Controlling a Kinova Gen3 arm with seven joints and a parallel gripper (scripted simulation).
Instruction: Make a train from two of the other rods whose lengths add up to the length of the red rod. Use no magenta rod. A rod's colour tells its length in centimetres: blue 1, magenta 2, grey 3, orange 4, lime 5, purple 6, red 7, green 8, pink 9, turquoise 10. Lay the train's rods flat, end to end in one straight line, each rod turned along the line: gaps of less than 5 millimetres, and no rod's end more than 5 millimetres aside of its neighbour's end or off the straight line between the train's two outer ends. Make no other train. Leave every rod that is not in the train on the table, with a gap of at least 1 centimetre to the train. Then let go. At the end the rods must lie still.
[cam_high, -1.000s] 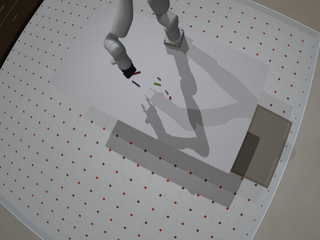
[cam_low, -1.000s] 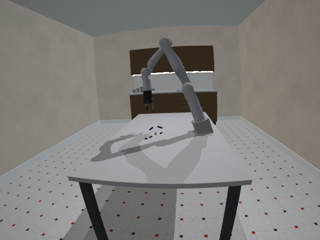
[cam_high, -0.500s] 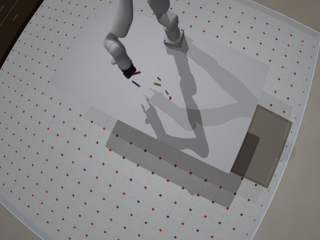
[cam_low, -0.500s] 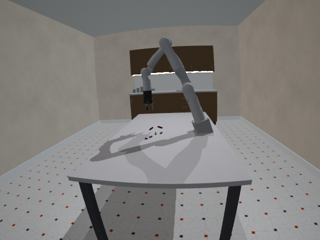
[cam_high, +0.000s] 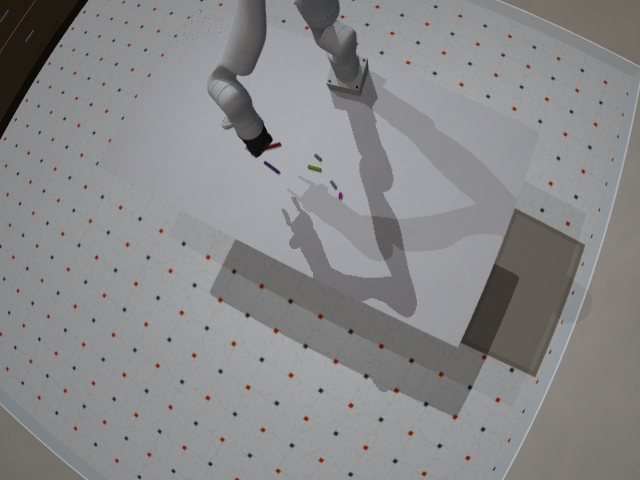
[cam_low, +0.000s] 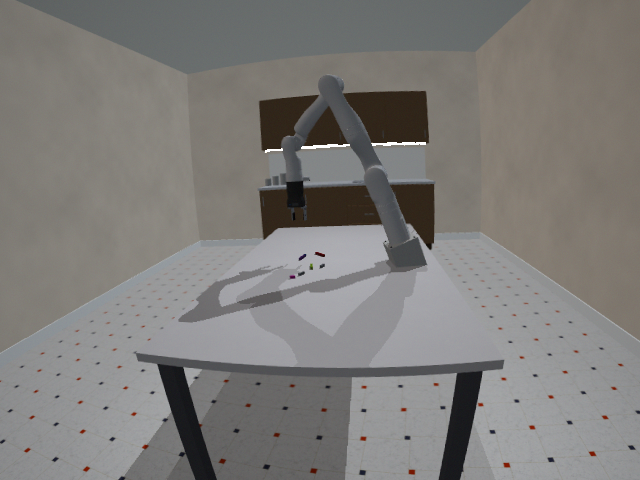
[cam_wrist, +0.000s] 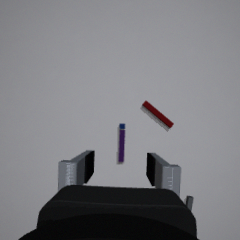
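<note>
My gripper (cam_wrist: 120, 163) (cam_low: 297, 214) is open and empty, high above the table. Below it in the wrist view lies a purple rod (cam_wrist: 121, 145) with a short blue rod (cam_wrist: 122, 126) at its far end, in line with it and touching or nearly so. A red rod (cam_wrist: 157, 115) lies slanted a little to the right of them, apart. In the top view the gripper (cam_high: 256, 144) hangs beside the red rod (cam_high: 273, 146) and above the purple rod (cam_high: 271, 167).
A lime rod (cam_high: 314, 167), two grey rods (cam_high: 317, 157) (cam_high: 333, 184) and a magenta rod (cam_high: 340, 195) lie scattered to the right of the purple rod, well apart from it. The arm's base (cam_high: 350, 82) stands at the table's far side.
</note>
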